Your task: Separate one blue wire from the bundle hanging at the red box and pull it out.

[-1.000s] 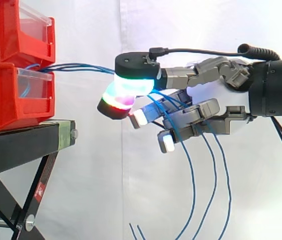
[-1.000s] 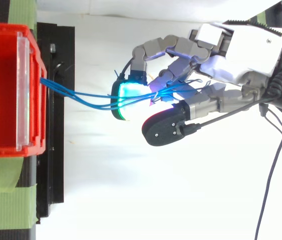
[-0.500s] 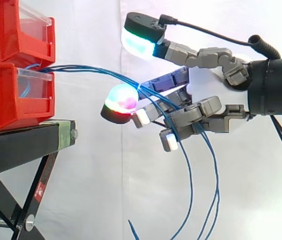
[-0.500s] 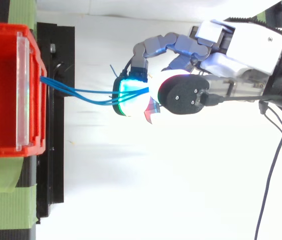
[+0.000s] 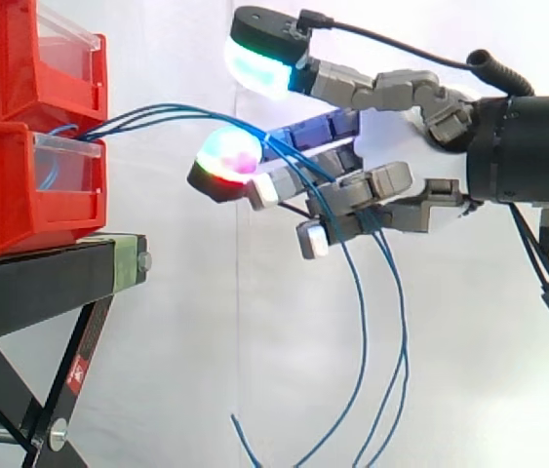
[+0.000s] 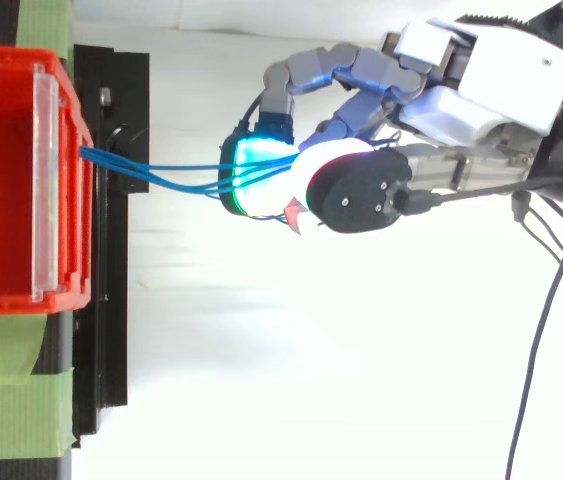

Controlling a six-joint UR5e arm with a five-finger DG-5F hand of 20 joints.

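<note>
Task's thing: the blue wires [image 5: 157, 112] left the front of the lower red box [image 5: 1, 205] at the left of the side view, arched rightward to the hand, then hung down to loose ends [image 5: 240, 434] at the lower centre.

Bundle, from above: in the top view the strands [image 6: 171, 180] ran close together from the box's edge at the left to the glowing pad near the centre.

Hand: the hand [image 6: 461, 95] reached in from the right and was not clamped on anything. The thumb's pad [image 5: 259, 63] stood raised at the upper centre, well apart from the finger pad [image 5: 223, 161] below it.

Contact: the wires lay across that lower pad and threaded down between the other fingers [image 5: 381, 185]. No pinch could be seen.

Done: the hand had reached the bundle and carried it draped over its fingers.

Not done: no single strand stood apart from the rest, and every strand's root sat in the box.

Left, as a judgement: one wire had to be picked out, nipped between thumb and finger, and drawn rightward until free.

Surroundings: an upper red bin [image 5: 20, 58] sat on the box, both on the black stand [image 5: 50, 283].
</note>
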